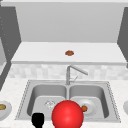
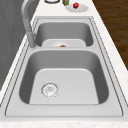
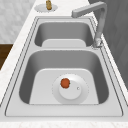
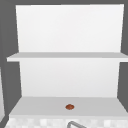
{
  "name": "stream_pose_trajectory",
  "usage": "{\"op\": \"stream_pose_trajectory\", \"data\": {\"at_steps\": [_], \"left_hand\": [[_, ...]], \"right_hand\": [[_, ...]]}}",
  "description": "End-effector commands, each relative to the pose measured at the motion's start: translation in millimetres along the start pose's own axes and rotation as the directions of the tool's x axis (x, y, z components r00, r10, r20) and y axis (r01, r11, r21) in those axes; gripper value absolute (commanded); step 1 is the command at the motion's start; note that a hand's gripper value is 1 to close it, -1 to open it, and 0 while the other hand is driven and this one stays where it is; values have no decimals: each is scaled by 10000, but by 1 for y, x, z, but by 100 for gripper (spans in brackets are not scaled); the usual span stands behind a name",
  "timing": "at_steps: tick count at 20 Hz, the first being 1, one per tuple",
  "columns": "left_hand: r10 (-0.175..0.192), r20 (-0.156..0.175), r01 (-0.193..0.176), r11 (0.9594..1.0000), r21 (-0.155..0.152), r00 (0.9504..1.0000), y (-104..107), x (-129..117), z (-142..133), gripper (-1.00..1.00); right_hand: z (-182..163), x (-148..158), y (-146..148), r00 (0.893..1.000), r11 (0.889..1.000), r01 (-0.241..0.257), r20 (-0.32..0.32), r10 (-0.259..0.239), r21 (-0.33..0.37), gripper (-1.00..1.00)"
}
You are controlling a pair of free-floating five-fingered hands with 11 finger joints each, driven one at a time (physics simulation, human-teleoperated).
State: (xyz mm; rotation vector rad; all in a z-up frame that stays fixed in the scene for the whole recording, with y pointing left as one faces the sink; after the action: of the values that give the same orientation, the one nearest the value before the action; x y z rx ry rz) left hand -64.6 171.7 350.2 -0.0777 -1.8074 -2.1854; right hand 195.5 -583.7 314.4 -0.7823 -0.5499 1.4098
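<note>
A black hand (image 1: 38,120), taken as the left one, hangs at the sink's front rim, before the left basin (image 1: 47,98); its fingers cannot be made out. Right beside it a big red ball (image 1: 67,115) floats in front of the sink's middle and hides part of the right basin (image 3: 65,75). That basin holds a white plate (image 3: 70,88) with a small orange-brown piece of food (image 3: 65,83) on it, also seen in the front view (image 1: 84,108). The left basin has a bare floor with a round drain (image 2: 50,89).
A grey faucet (image 1: 72,71) stands behind the divider, its spout turned right. A brown piece (image 1: 69,53) lies on the lower shelf (image 4: 37,106). The left counter carries a plate (image 3: 37,8) with yellowish food (image 3: 48,4). The right counter has a plate (image 2: 83,8) with a red item (image 2: 76,5).
</note>
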Motion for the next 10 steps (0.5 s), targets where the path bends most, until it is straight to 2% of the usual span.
{"op": "stream_pose_trajectory", "data": {"at_steps": [1, 10], "left_hand": [[0, 0, 0, 10000, 0, 10000, 0, 0, 0, 0], [0, 0, 0, 10000, 0, 10000, 0, 0, 0, 0]], "right_hand": [[-15, 2, 6, 9995, 9996, -274, -149, 273, -36, -100], [-44, 7, 35, 9998, 9991, -122, -159, 116, -407, -100]]}}
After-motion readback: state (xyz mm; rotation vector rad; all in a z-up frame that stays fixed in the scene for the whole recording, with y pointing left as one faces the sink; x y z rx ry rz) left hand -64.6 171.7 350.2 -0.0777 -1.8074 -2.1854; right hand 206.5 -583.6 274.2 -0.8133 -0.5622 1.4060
